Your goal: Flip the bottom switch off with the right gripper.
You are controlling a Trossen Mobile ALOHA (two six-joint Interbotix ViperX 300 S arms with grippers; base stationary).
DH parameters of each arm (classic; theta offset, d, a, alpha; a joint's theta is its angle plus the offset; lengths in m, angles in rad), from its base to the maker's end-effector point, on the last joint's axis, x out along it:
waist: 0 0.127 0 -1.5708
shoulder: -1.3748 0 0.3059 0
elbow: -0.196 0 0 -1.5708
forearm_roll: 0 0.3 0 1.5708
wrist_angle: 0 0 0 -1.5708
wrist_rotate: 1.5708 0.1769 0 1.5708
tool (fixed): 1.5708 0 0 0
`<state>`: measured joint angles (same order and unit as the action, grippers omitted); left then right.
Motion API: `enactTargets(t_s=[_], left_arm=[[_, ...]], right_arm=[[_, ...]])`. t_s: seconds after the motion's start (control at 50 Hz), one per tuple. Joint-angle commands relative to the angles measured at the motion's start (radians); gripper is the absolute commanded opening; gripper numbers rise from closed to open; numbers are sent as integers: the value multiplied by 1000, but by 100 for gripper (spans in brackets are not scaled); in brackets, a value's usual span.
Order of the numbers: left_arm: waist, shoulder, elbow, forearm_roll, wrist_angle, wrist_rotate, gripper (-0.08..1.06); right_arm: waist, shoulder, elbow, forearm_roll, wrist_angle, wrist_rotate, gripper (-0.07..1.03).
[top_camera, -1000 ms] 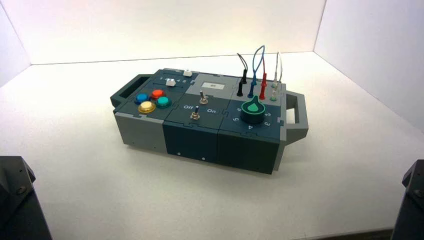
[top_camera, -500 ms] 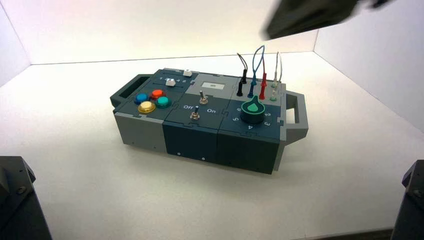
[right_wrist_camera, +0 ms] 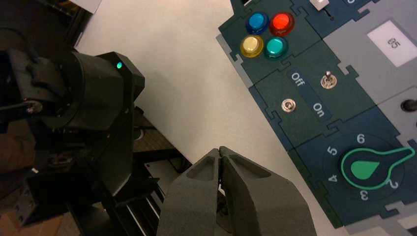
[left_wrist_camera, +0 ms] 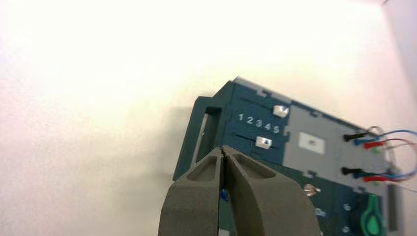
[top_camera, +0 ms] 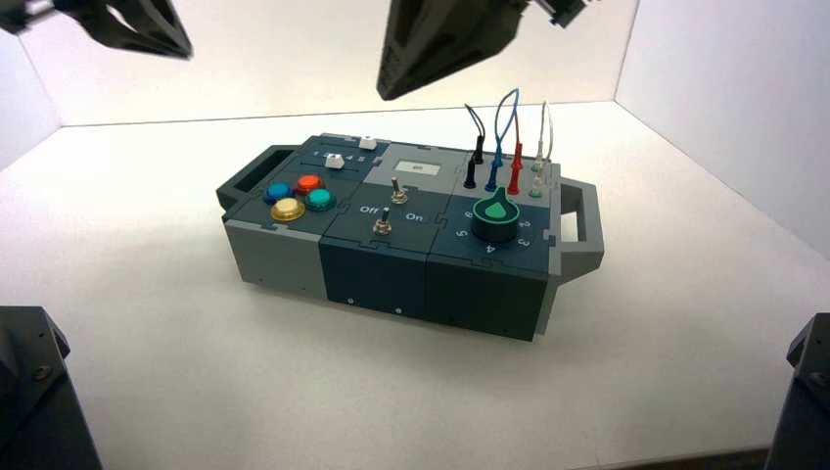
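Note:
The bottom switch (top_camera: 382, 226) is a small metal toggle on the dark teal tile at the box's (top_camera: 372, 276) front edge, beside the white "Off"/"On" lettering. It also shows in the right wrist view (right_wrist_camera: 288, 105), with its twin toggle (right_wrist_camera: 328, 79) beyond the lettering. My right gripper (top_camera: 387, 93) hangs high over the table in front of the box, far from the switch, fingers shut and empty (right_wrist_camera: 220, 149). My left gripper (top_camera: 181, 51) hangs high at the upper left, shut and empty (left_wrist_camera: 222, 149).
Four coloured buttons (top_camera: 299, 196) sit on the box's left part, a green knob (top_camera: 496, 217) on its right, plugged wires (top_camera: 507, 147) behind it, and two white sliders (left_wrist_camera: 268, 128) at the back. Arm bases (top_camera: 34, 392) stand at the lower corners.
No gripper was in view at first. The right gripper came in at the top right and moved left to the top centre. The left gripper appeared at the top left.

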<state>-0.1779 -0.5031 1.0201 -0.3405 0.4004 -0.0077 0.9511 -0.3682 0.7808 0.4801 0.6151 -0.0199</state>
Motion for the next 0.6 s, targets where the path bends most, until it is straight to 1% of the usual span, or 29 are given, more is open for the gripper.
enactTargets(t_s=[0.02, 0.12, 0.3, 0.48, 0.6], left_arm=[[-21, 150, -81, 2, -3, 15, -3], [-38, 275, -133, 2, -11, 28, -3], [-58, 451, -207, 2, -26, 51, -3], [-77, 558, -267, 2, -28, 69, -3], [-92, 623, -304, 2, -28, 69, -3]], right_arm=[[6, 2, -26, 2, -5, -3, -2], [8, 3, -20, 2, -5, -5, -2], [6, 5, 5, 2, -12, -3, -2], [6, 37, 23, 5, -23, 3, -2], [6, 91, 21, 9, -26, 3, -2]])
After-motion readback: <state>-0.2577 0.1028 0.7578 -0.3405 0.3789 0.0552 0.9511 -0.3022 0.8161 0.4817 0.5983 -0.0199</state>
